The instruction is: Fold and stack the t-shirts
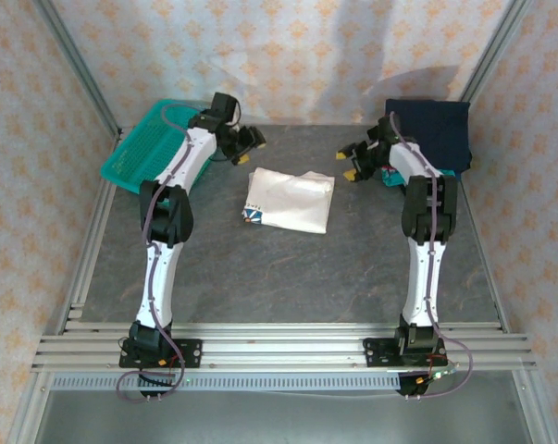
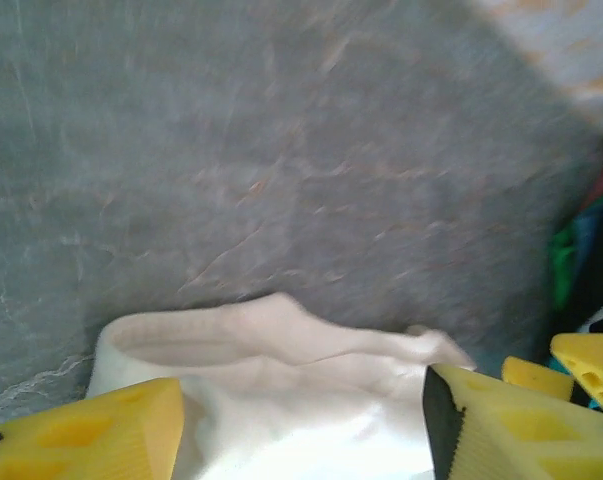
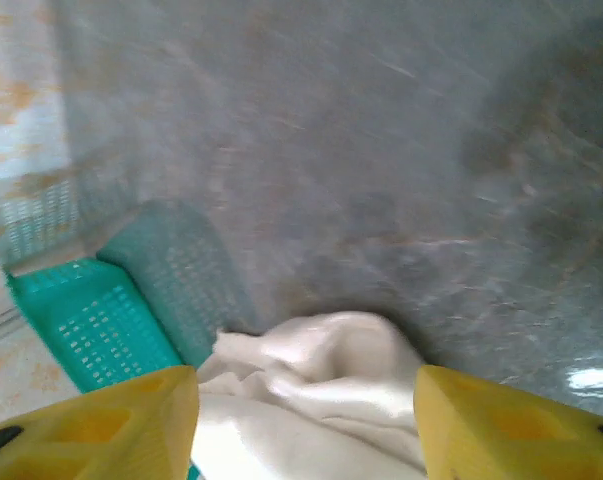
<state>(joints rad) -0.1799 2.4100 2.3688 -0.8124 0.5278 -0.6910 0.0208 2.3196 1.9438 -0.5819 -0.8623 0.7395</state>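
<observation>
Grey and veined like stone, the table (image 1: 260, 268) sits inside walls (image 1: 288, 55) papered with a pale orange floral pattern. The white t-shirt (image 1: 288, 201) lies near the middle of the table, a little toward the back. It is folded into a rough rectangle with a small blue print at its near-left corner. Its surface is rumpled rather than flat.

The left gripper (image 1: 251, 150) hangs just behind the shirt's far-left corner, and the right gripper (image 1: 348, 165) just beyond its far-right corner. Both are above the cloth and apart from it. In the left wrist view the yellow fingers (image 2: 81, 435) stand wide apart with nothing between them but the white fabric below. The right wrist view shows the same: the fingers (image 3: 521, 420) are spread wide and hold nothing, with a soft fold of shirt under the gap.

A teal mesh basket (image 1: 140, 148) rests tilted at the back-left corner of the table, beside the left arm — it also appears, blurred, in the right wrist view. At the back-right corner lies a folded navy t-shirt (image 1: 431, 129), well apart from the white one, with a sliver of teal cloth at its near edge behind the right arm. Whether more lies under it I cannot tell.
</observation>
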